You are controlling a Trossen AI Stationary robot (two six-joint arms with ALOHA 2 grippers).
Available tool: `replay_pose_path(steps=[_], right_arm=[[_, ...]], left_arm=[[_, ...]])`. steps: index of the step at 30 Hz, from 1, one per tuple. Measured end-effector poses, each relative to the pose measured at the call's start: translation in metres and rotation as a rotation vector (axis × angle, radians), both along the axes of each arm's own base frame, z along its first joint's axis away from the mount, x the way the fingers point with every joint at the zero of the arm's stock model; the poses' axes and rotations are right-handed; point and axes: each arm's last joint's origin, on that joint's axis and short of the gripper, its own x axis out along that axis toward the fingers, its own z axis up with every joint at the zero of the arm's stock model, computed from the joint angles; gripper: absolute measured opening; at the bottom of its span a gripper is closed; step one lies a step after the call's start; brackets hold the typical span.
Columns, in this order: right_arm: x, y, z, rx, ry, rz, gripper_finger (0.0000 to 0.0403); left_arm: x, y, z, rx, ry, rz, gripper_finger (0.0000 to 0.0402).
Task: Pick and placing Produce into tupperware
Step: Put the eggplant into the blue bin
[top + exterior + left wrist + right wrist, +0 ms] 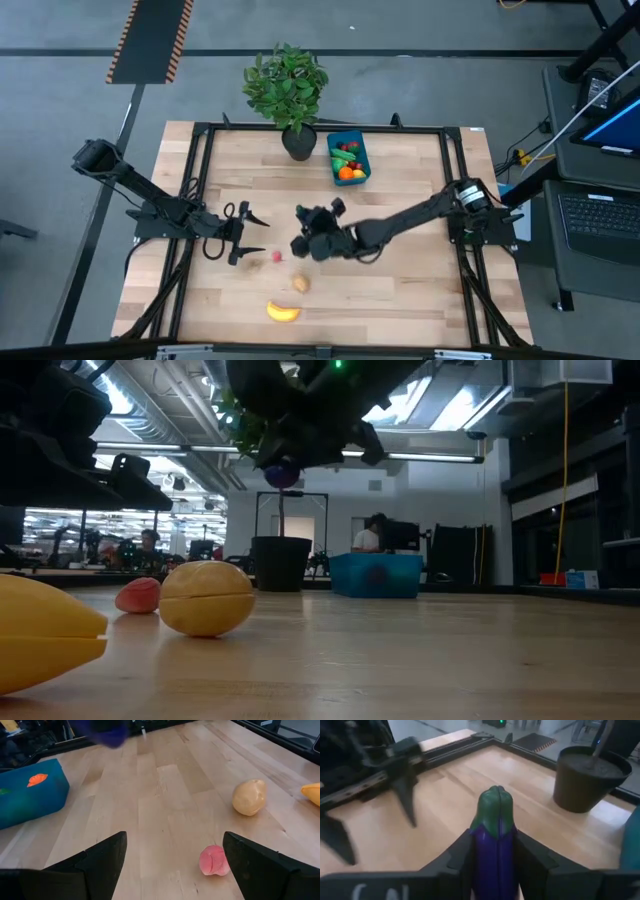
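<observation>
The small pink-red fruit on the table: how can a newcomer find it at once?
Start at the wooden table and go to its front left part, beside the open left gripper. Three loose pieces lie there; the small pink-red fruit is nearest that gripper, smaller than the tan potato and yellow banana.

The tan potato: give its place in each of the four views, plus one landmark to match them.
High view: potato near the table's front edge, above the banana.
Low view: potato left of centre, beside the banana.
Left wrist view: potato at right, banana beyond.
Right wrist view: not in it.
Shared landmark: the banana.
</observation>
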Motion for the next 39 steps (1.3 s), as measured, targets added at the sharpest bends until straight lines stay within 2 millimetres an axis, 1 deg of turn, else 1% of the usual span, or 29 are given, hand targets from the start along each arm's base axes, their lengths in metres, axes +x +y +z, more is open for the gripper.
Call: replay_pose_path(steps=[3, 5, 7, 9, 12, 15, 19, 21, 25, 28, 33, 37, 39], right_arm=[[0.001, -0.019, 0.007, -0.005, 0.014, 0.011, 0.0114], [-0.002, -0.034, 0.011, -0.01, 0.019, -0.005, 0.0114], [-0.009, -0.05, 0.01, 0.0, 0.016, -0.041, 0.0114], [-0.019, -0.068, 0.006, 0.029, 0.011, -0.076, 0.0114], [-0.033, -0.089, 0.006, 0.067, -0.055, -0.038, 0.0114], [-0.051, -0.103, 0.005, 0.088, -0.158, 0.01, 0.0114], [-0.077, -0.119, 0.002, 0.082, -0.22, 0.005, 0.0114], [-0.087, -0.123, 0.003, 0.079, -0.229, 0.013, 0.0114], [-0.102, -0.126, 0.0, 0.045, -0.176, 0.062, 0.0114], [-0.115, -0.131, -0.002, 0.016, -0.151, 0.053, 0.0114], [-0.14, -0.136, -0.016, 0.016, -0.115, 0.031, 0.0114], [-0.159, -0.137, -0.026, 0.026, -0.145, 0.029, 0.0114], [-0.166, -0.136, -0.028, 0.03, -0.179, 0.046, 0.0114]], left_arm=[[0.0, 0.0, 0.0, 0.001, 0.002, 0.0, 0.0324], [0.0, 0.0, 0.0, 0.001, 0.002, 0.0, 0.0324], [0.0, 0.0, 0.0, 0.002, 0.004, 0.0, 0.0324], [0.0, 0.0, 0.0, 0.001, 0.004, 0.0, 0.0324], [0.0, 0.0, -0.001, 0.004, 0.009, 0.0, 0.0324], [0.0, 0.0, -0.001, 0.006, 0.012, 0.0, 0.0324], [0.0, 0.001, -0.002, 0.008, 0.018, 0.003, 0.0324], [0.0, 0.001, -0.002, 0.009, 0.018, 0.004, 0.0324], [0.0, 0.002, -0.002, 0.01, 0.018, 0.016, 0.0324], [0.001, 0.004, -0.002, 0.006, 0.018, 0.035, 0.0324], [0.002, 0.007, -0.002, 0.002, 0.018, 0.061, 0.0324], [0.003, 0.01, -0.002, -0.016, 0.018, 0.083, 0.0324], [0.003, 0.01, -0.002, -0.02, 0.018, 0.089, 0.0324]])
